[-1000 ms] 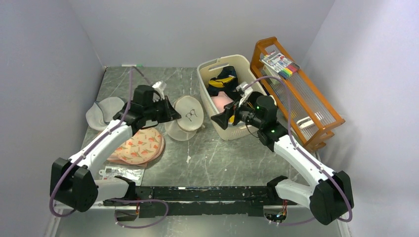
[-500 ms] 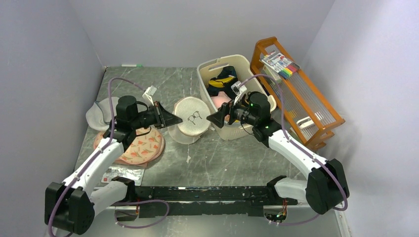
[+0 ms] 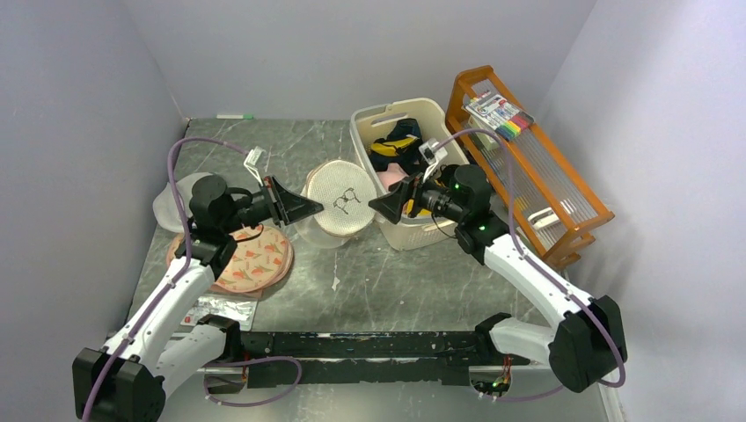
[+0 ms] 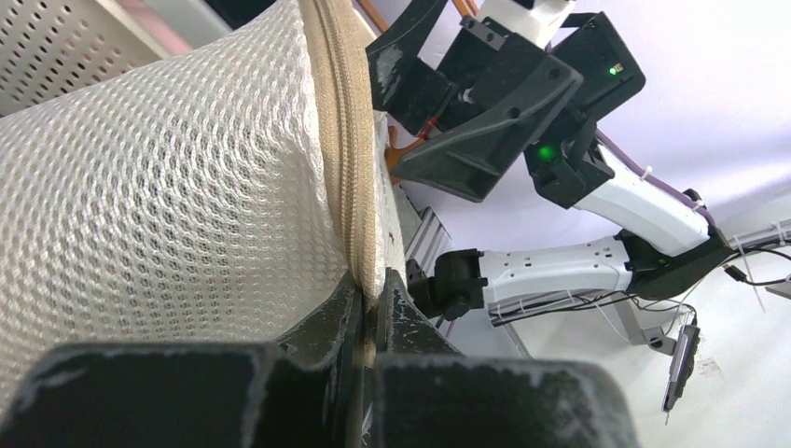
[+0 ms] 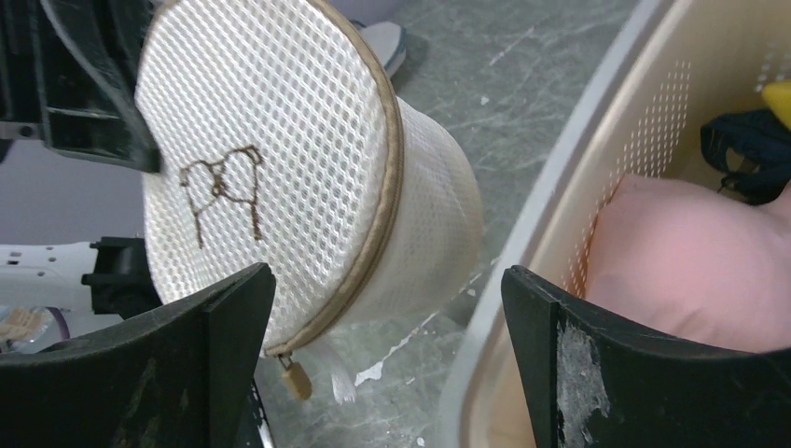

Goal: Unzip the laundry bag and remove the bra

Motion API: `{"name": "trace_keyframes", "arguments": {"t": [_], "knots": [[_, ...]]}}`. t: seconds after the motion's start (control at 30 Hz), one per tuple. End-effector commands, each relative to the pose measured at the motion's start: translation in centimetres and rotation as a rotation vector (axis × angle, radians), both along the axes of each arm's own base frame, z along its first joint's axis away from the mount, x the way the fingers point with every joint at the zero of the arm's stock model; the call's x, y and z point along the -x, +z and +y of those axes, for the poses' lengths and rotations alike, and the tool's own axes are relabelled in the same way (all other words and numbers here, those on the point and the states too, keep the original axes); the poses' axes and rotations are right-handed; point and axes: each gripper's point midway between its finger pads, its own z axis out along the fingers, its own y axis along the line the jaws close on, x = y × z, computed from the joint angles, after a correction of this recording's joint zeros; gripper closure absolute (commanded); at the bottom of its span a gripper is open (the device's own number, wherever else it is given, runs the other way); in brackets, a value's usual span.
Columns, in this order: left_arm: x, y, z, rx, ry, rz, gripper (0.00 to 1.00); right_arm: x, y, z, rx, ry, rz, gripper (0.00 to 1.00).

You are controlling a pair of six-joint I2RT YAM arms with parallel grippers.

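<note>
The cream-white mesh laundry bag is held tilted above the table, its black logo facing up. My left gripper is shut on the bag's zip rim; in the left wrist view the gripper pinches the tan zip seam of the bag. My right gripper is open just right of the bag, not touching it. In the right wrist view the bag sits ahead of the open gripper, and its tan zip pull hangs at the lower rim. The zip looks closed. The bra is hidden.
A cream basket stands right of the bag, holding a pink garment and dark and yellow cloth. An orange rack is to the right of it. The pink printed bag and grey bag lie at the left, with a packet near the front.
My left arm has lifted the bag up. My right gripper still faces the bag.
</note>
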Motion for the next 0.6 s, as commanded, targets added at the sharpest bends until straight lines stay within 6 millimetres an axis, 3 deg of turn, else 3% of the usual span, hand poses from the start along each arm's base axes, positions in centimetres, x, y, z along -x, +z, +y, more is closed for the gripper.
{"name": "trace_keyframes", "arguments": {"t": [0.0,0.23,0.57], "knots": [[0.4,2.2,0.0,0.041,-0.025,-0.091,0.93,0.7,3.8,-0.1,-0.041,0.004,-0.075,0.05],[0.8,2.8,0.0,0.069,-0.038,-0.103,0.93,1.9,4.8,0.3,-0.068,0.069,-0.093,0.08],[1.2,3.0,0.0,0.088,-0.041,-0.107,0.93,2.3,4.7,1.9,-0.159,0.156,-0.005,0.40]]}}
